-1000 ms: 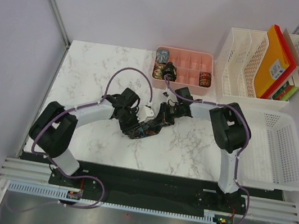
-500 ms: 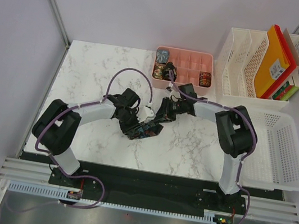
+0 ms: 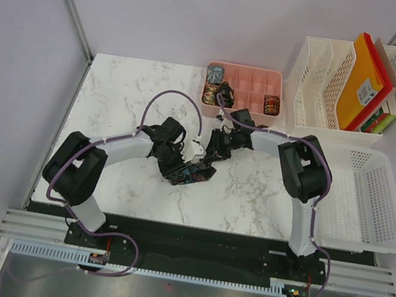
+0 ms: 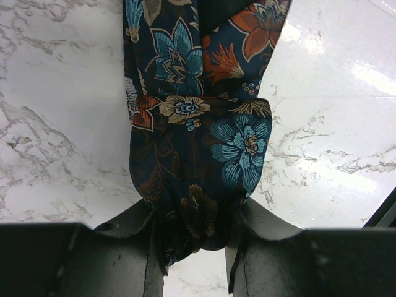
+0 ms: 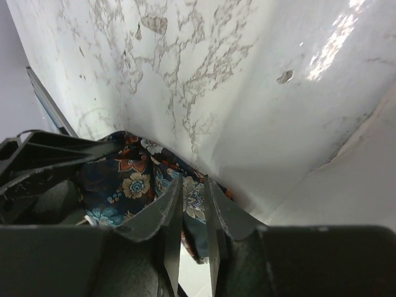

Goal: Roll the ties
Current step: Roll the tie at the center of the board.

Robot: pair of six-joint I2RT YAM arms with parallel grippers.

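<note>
A dark navy floral tie (image 3: 196, 169) lies on the marble table between my two grippers. In the left wrist view its folded end (image 4: 192, 154) sits between my fingers, and my left gripper (image 4: 195, 247) is shut on it. My left gripper (image 3: 183, 170) is at the tie's near end. My right gripper (image 3: 213, 149) is at its far end. In the right wrist view the right gripper (image 5: 193, 204) is part open at a fold of the same tie (image 5: 133, 182). Rolled ties (image 3: 215, 80) sit in the pink tray (image 3: 251, 76).
The pink compartment tray stands at the table's back, just behind my right gripper. A white file rack (image 3: 328, 90) with coloured folders stands at the back right. A white basket (image 3: 367, 198) sits at the right. Purple cables loop over both arms.
My right gripper has moved a little toward the back. My left gripper has stayed nearly still, holding the near end.
</note>
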